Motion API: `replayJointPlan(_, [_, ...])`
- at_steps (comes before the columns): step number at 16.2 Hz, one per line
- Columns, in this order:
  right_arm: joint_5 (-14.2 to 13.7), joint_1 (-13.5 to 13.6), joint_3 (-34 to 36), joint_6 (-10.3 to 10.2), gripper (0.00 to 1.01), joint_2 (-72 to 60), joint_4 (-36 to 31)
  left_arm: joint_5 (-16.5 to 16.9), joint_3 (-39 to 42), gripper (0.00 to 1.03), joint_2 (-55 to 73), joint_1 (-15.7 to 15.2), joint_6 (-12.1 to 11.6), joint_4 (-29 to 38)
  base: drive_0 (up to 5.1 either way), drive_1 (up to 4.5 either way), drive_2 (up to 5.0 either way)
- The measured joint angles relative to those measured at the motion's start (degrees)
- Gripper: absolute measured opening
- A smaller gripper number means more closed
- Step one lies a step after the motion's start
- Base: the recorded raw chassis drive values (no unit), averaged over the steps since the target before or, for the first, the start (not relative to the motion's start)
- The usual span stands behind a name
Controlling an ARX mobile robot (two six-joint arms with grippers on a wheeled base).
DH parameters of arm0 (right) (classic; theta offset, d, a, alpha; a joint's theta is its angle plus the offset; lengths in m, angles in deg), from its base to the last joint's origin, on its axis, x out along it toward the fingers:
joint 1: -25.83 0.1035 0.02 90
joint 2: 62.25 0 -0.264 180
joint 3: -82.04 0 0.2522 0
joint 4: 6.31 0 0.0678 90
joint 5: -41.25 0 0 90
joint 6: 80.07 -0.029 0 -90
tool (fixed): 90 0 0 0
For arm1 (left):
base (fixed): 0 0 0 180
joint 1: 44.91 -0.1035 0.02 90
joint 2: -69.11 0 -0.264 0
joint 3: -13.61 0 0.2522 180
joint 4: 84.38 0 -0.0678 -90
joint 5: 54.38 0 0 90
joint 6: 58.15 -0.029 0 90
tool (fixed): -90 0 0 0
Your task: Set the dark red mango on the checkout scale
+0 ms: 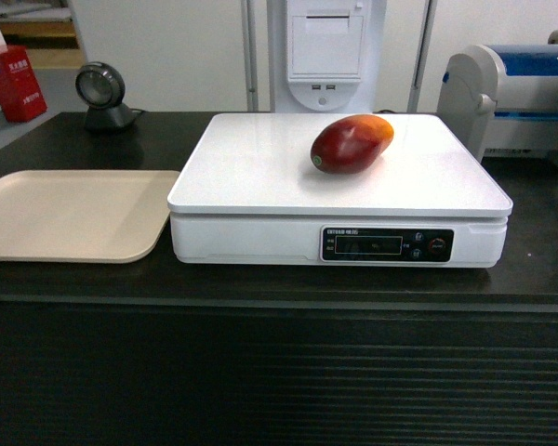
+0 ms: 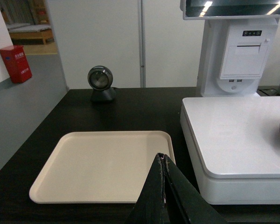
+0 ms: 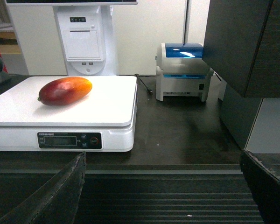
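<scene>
Dark red mango [image 1: 352,143] lies on its side on the scale [image 1: 260,177] in the head view, right of the platter's middle, its orange-yellow end toward the back right. The scale sits on the checkout [image 1: 260,372], a beige tray [image 1: 70,214] just beside it. Neither gripper appears here.

From the left wrist, the left gripper [image 2: 164,161] has its fingers pressed together above the tray's near edge.

From the right wrist, the right gripper [image 3: 163,161] is spread wide, well short of the scale, with a white-and-blue printer [image 3: 184,70] behind.
</scene>
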State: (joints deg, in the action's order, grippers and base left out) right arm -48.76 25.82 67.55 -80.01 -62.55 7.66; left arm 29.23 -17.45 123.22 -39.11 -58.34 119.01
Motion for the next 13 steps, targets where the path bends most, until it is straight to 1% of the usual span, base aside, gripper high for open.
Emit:
replayJointPlan(2, [0.0, 0.0, 0.0, 0.0, 0.98, 0.0, 0.0, 0.5, 1.6, 0.02, -1.6, -0.4, 0.0, 0.1, 0.0, 0.00, 0.0])
replayJointPlan(4, [0.0, 0.0, 0.0, 0.0, 0.98, 0.0, 0.0, 1.9, 5.0, 0.02, -4.5, -1.1, 0.0, -0.3, 0.0, 0.00, 0.0])
replayJointPlan(5, [0.0, 0.0, 0.0, 0.0, 0.98, 0.0, 0.0, 4.4, 6.7, 0.02, -6.6, -3.1, 0.0, -0.9, 0.0, 0.00, 0.0])
replayJointPlan(6, [0.0, 0.0, 0.0, 0.0, 0.98, 0.0, 0.0, 5.8, 8.0, 0.02, -8.9, -5.8, 0.0, -1.4, 0.0, 0.00, 0.0])
replayJointPlan(7, [0.0, 0.0, 0.0, 0.0, 0.98, 0.0, 0.0, 5.9, 9.3, 0.02, -11.2, -6.1, 0.0, -2.3, 0.0, 0.00, 0.0])
replayJointPlan(8, [0.0, 0.0, 0.0, 0.0, 0.98, 0.0, 0.0, 6.4, 10.5, 0.02, -13.2, -5.6, 0.0, -3.4, 0.0, 0.00, 0.0])
replayJointPlan(13, [0.0, 0.0, 0.0, 0.0, 0.98, 0.0, 0.0, 6.4, 13.5, 0.02, -20.4, -5.6, 0.0, -7.6, 0.0, 0.00, 0.0])
